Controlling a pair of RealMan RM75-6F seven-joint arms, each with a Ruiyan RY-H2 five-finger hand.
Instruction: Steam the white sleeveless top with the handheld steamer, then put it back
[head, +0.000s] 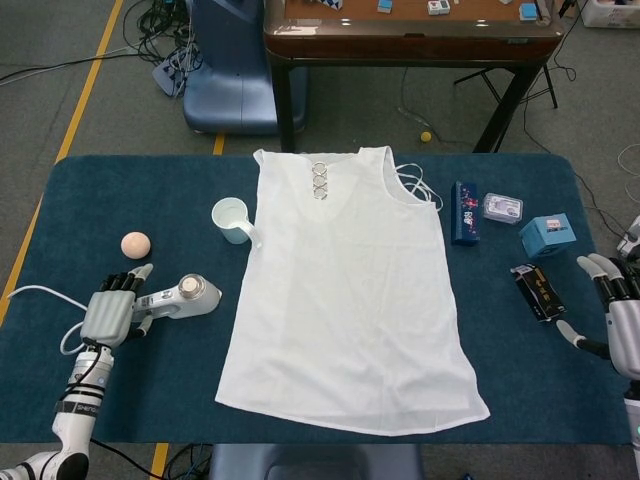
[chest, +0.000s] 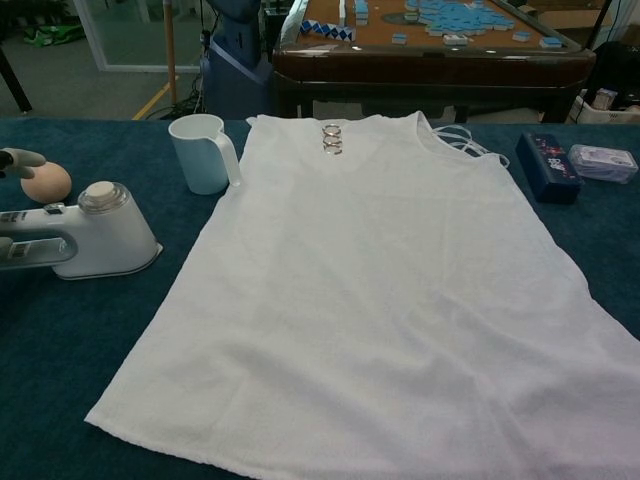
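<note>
1. One white sleeveless top (head: 350, 300), spread flat at the centre of the frame.
2. One handheld steamer (head: 180, 297), lower left.
3. One white cup (head: 232, 219), just left of the top.
4. One peach-coloured ball (head: 135, 244), at the left.
5. Four small items at the right: a dark blue box (head: 464, 212), a clear packet (head: 502, 207), a light blue box (head: 547, 235) and a black packet (head: 537, 291).
6. Two robot hands: left hand (head: 112, 315), right hand (head: 618, 318).
</note>
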